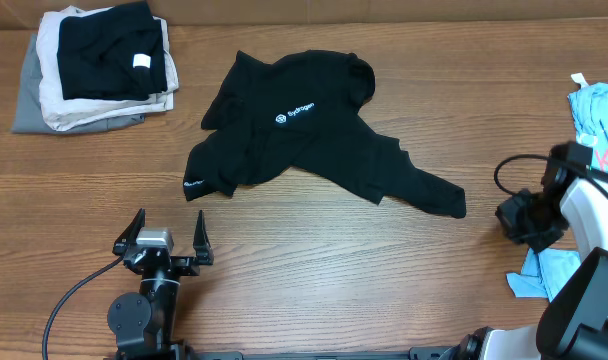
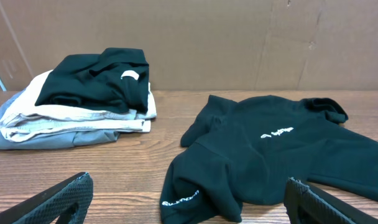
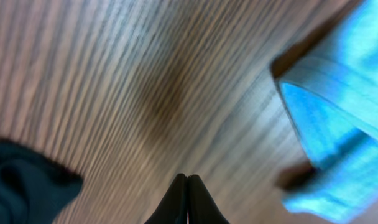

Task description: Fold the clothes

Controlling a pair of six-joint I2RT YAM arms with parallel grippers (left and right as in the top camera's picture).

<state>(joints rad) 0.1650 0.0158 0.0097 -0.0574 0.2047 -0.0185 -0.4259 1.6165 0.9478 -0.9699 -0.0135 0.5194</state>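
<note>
The black garment (image 1: 304, 140) lies crumpled in the middle of the table, with white lettering and a round logo on its chest and a sleeve stretching right. It also shows in the left wrist view (image 2: 270, 155), with a lettered cuff nearest the camera. My left gripper (image 1: 164, 245) is open and empty, just in front of that cuff; its fingers frame the left wrist view (image 2: 189, 199). My right gripper (image 3: 188, 180) is shut and empty above bare wood, right of the sleeve end (image 3: 21, 180). In the overhead view it sits at the right (image 1: 514, 215).
A stack of folded clothes (image 1: 94, 70), topped by a black piece with a white tag, stands at the back left. Light blue printed fabric (image 1: 599, 115) (image 1: 539, 270) lies at the right edge, with more by the right arm. A cardboard wall (image 2: 239, 43) backs the table.
</note>
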